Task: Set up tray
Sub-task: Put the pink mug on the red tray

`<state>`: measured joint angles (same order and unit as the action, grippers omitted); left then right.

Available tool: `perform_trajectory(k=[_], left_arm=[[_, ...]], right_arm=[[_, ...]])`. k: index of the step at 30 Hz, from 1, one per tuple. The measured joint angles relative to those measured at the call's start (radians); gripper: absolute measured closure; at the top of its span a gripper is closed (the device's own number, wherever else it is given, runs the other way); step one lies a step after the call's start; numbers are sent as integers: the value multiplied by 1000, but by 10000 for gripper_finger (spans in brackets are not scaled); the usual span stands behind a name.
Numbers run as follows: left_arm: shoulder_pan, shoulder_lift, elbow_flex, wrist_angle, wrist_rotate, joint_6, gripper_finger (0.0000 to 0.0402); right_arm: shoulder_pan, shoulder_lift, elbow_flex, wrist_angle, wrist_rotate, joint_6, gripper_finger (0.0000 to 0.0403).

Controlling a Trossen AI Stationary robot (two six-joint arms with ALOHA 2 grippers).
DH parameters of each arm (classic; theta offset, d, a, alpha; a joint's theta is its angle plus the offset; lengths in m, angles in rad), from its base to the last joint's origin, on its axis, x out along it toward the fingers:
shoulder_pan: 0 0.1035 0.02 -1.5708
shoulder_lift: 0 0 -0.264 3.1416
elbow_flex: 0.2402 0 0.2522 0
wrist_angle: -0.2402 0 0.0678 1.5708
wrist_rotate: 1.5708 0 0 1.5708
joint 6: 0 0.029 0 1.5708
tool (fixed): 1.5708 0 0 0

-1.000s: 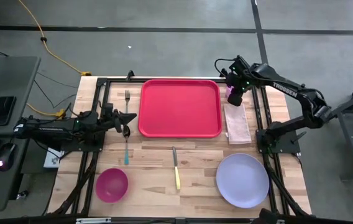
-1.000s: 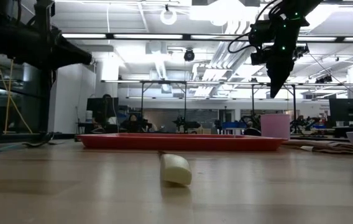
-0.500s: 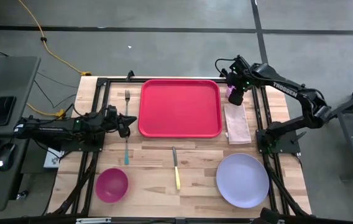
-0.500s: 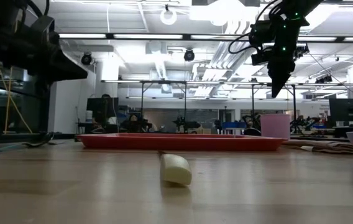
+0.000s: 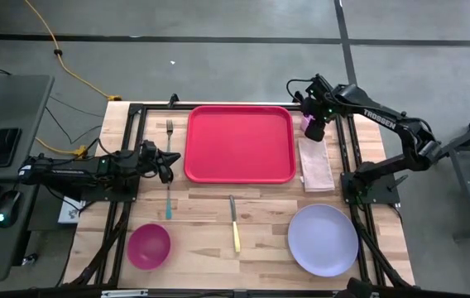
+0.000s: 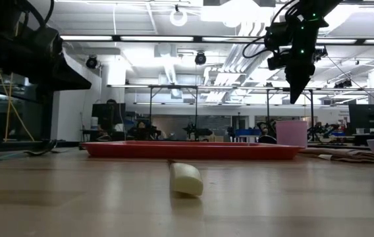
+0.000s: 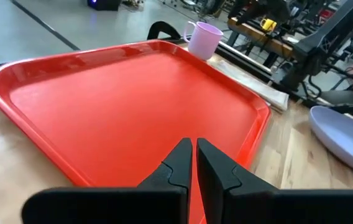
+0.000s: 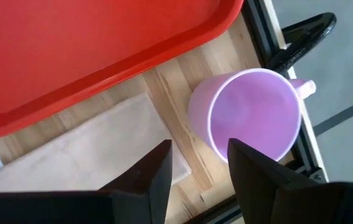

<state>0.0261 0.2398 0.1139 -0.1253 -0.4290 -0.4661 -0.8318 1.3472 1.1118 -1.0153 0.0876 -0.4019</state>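
Tray [image 5: 239,142] bare; right claw [image 5: 312,124] open above pink cup [image 8: 251,121]; left claw [image 5: 165,163] shut beside tray.

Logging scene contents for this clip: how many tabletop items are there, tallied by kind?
Tray: 1, the red tray
Plate: 1, the lavender plate
Bowl: 1, the magenta bowl
Cup: 1, the pink cup
Cutlery: 3, the fork, the blue-handled utensil, the yellow-handled knife
Napkin: 1, the beige napkin
Total: 8
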Motion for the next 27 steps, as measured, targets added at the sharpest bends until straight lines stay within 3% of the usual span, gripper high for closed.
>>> perform_trajectory(k=[6, 13, 18, 27], left_arm=[[0, 0, 0, 0, -1, 17, 346], [0, 0, 0, 0, -1, 17, 346], [0, 0, 0, 0, -2, 17, 346], [0, 0, 0, 0, -3, 17, 346]], right_arm=[[0, 0, -1, -6, -36, 0, 267], [0, 0, -66, 20, -11, -37, 267], [0, 0, -132, 64, 67, -46, 267], [0, 1, -148, 123, 66, -81, 267]])
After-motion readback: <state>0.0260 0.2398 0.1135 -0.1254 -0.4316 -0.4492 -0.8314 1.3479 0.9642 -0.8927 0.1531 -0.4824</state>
